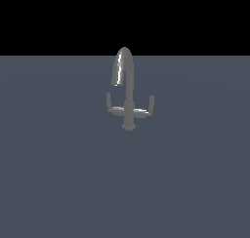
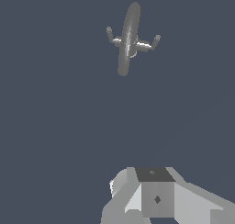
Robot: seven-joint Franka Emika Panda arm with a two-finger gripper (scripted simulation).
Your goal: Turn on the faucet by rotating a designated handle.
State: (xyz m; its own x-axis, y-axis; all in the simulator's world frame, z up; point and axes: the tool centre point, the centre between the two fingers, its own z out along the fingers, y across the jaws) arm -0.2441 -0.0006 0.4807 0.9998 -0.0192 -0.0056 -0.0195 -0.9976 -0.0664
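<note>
Exterior view: one faucet (image 1: 128, 93) is standing upright on a flat grey bench (image 1: 58, 183), about mid-width and toward the far edge, with black background behind it. One gooseneck spout is arching up and curling down toward the exterior view's left, its mouth hanging above the left lever. Two lever arms are sticking out sideways from the stem, each with an upturned tip. The handle (image 1: 110, 105) is the one on the exterior view's left, under the spout's mouth; the twin lever (image 1: 146, 108) is pointing to the exterior view's right. One round base is sitting on the bench just below the levers. No arm or hand is showing in this view, and nothing is blocking the faucet.

Wrist view: the camera is looking down on the same single faucet (image 2: 129, 37), so the spout is reading as a long oval with the two levers splayed either side. The handle here is hard to tell from its twin, so I'm not pointing at it. The hand (image 2: 158, 200) is filling the near edge as grey blocky housing, well apart from the faucet and touching nothing. Fingertips are cropped out, so can't tell whether it's released or clenched. Bare bench is lying between hand and faucet.
</note>
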